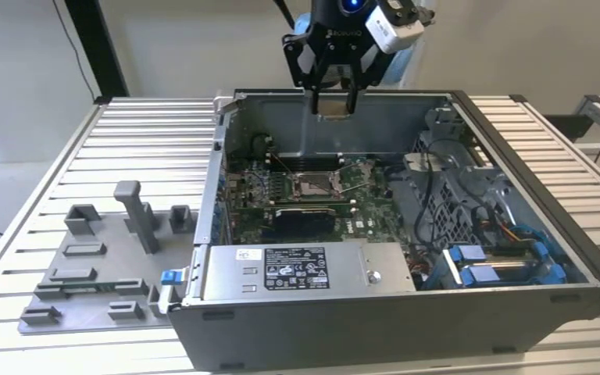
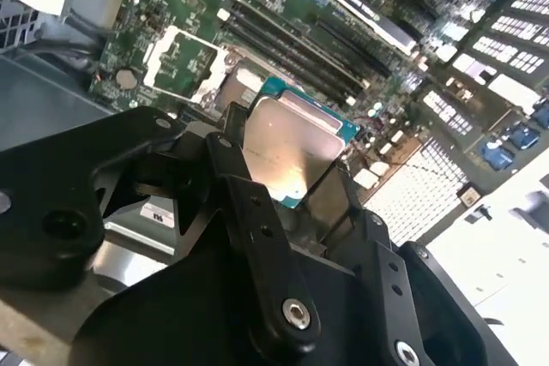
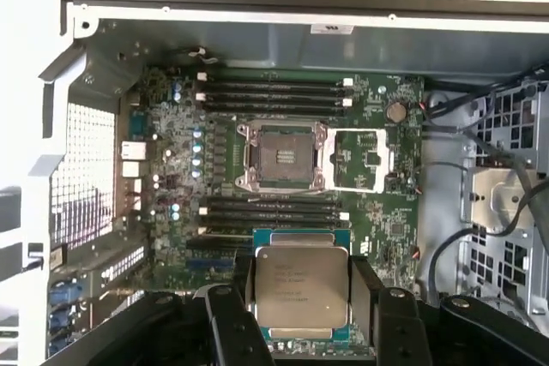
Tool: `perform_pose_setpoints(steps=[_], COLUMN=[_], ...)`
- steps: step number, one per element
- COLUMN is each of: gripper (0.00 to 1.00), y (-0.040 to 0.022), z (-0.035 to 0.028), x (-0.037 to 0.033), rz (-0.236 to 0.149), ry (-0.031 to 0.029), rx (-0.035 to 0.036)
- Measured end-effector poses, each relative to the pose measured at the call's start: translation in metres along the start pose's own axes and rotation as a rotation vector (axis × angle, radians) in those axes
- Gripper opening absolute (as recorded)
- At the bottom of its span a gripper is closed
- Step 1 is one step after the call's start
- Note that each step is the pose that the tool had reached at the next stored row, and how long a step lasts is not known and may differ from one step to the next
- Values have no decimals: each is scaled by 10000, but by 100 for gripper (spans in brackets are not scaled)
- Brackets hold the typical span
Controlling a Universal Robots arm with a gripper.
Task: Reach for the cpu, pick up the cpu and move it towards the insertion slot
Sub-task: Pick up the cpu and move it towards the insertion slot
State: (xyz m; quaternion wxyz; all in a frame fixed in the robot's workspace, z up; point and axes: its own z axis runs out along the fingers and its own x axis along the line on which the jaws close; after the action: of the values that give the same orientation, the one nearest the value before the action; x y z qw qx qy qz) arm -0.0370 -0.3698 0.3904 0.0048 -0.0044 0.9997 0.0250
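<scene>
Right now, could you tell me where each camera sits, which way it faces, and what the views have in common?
Exterior view: off the arm, looking down at the open computer case on a slatted table; the gripper hangs above it.
First wrist view: on the arm, facing down into the case at the insertion slot; fingers flank the cpu.
Second wrist view: on the arm, facing obliquely; fingers hold the cpu.
All views share the gripped cpu over the board.
</scene>
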Motion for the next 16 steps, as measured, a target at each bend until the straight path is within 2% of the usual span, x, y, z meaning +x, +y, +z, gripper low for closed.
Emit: perform_pose_setpoints(steps=[11,13,16], gripper=[0,0,0], y=[300,328,332], z=[40,41,41], x=[24,30,31], rz=[-1,-1,-3], ry=[0,0,0], rx=[3,3,4])
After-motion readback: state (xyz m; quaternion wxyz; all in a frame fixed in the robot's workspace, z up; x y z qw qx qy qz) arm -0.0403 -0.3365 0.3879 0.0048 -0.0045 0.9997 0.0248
